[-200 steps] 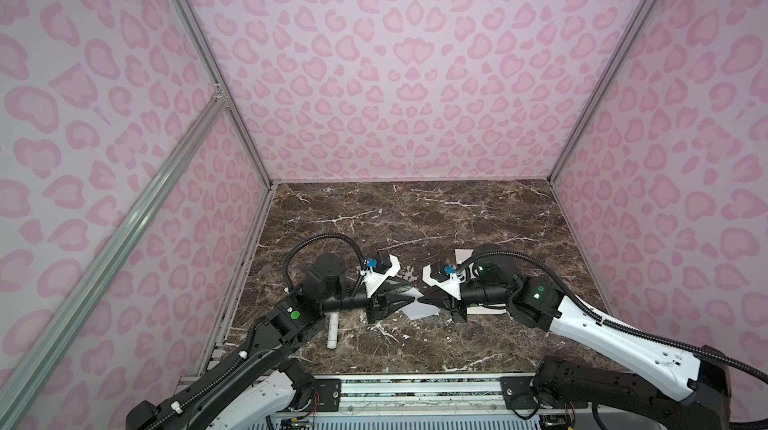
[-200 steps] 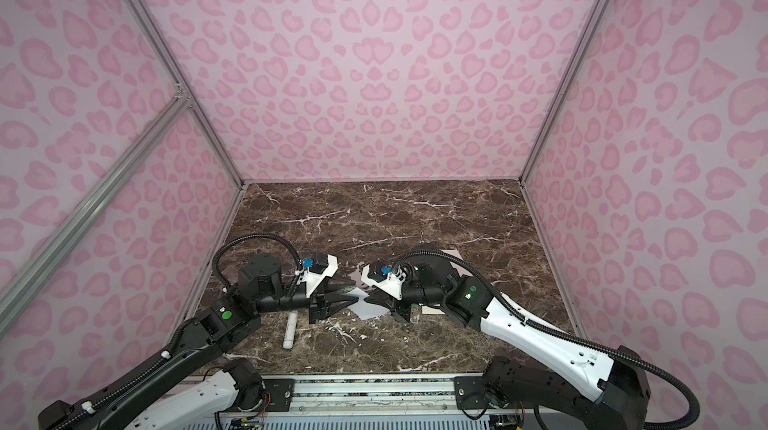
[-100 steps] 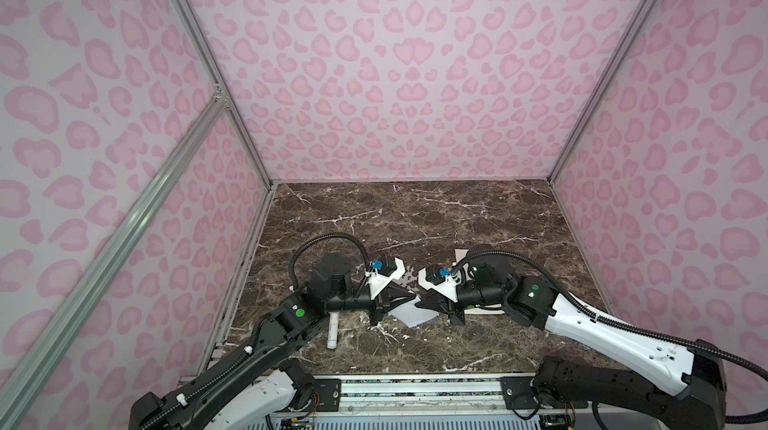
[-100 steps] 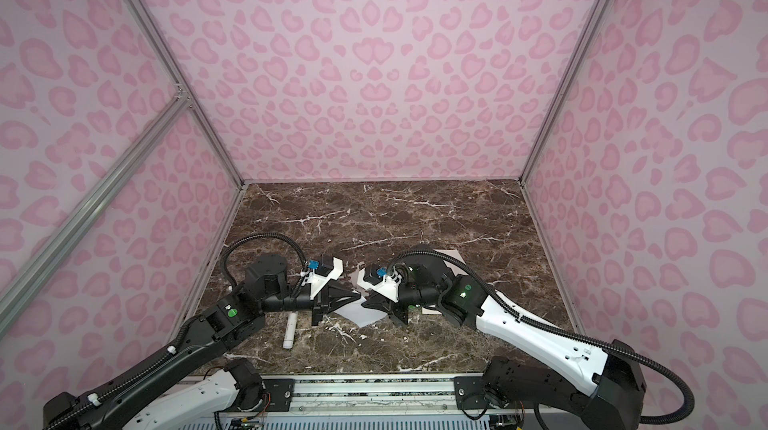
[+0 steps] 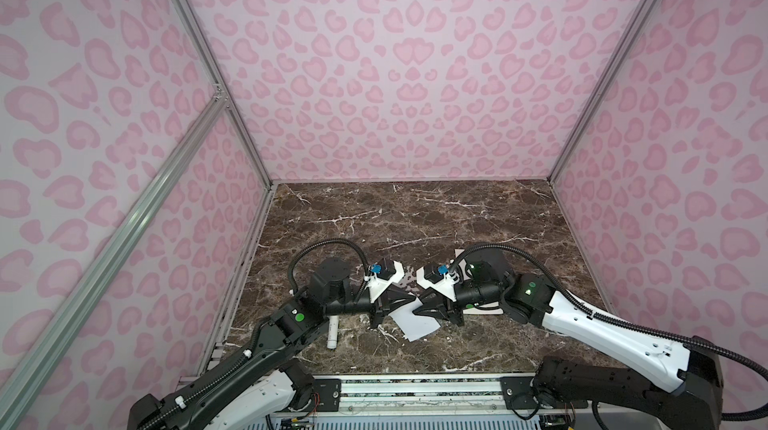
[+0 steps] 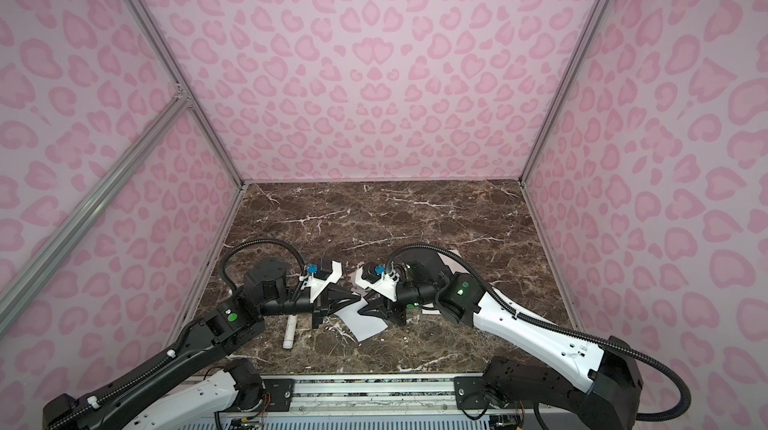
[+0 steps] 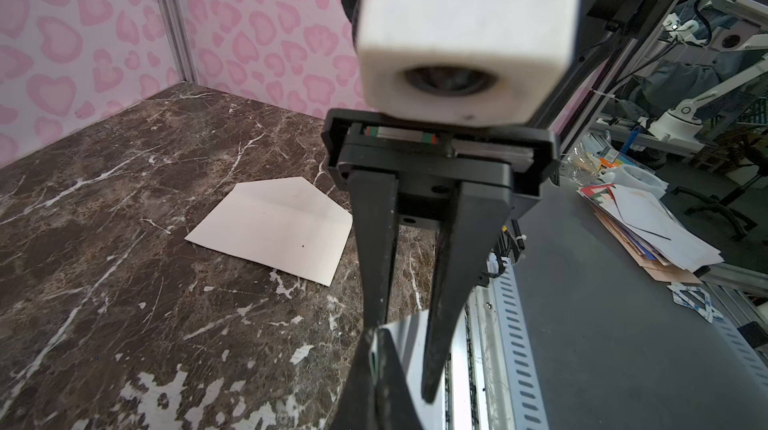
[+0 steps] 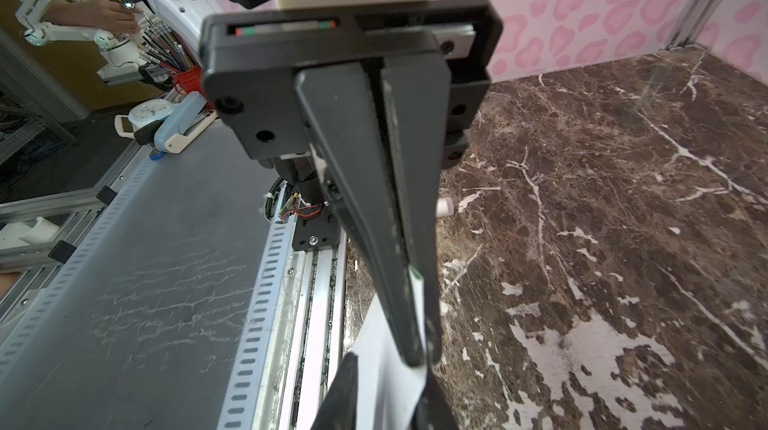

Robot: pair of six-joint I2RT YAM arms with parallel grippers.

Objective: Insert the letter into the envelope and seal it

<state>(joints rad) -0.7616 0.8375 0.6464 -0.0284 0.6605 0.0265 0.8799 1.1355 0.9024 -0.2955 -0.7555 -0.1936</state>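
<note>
From above, most of the envelope (image 5: 484, 311) is lost under the right arm (image 5: 582, 324); only a pale corner and a strip of its near edge peek out. The left wrist view shows it properly (image 7: 270, 228): flat on the counter (image 5: 415, 220), pointed flap folded open.

The letter (image 5: 417, 322) hangs tilted between the two arms, near the counter's front. I cannot tell whether its low corner touches the stone. The left pincer (image 5: 405, 302) is clamped tight on one edge, black fingers pressed together with no gap (the right wrist view shows it plainly, a sliver of green border at the tips (image 8: 417, 353)). The right pincer (image 5: 422, 311) faces it, fingers parted a little with the sheet between them; whether they touch the paper is unclear. A white stick (image 5: 332, 334) lies by the left arm (image 5: 270, 345), its far end tucked beneath it.

The letter is thin, matt, pale and rectangular. The envelope is cream with a crisp crease along the flap. The counter is glossy brown marble with white veins. The pincer fingers are long, tapering black wedges. The walls (image 5: 395, 75) are pink with darker heart-like blotches.
</note>
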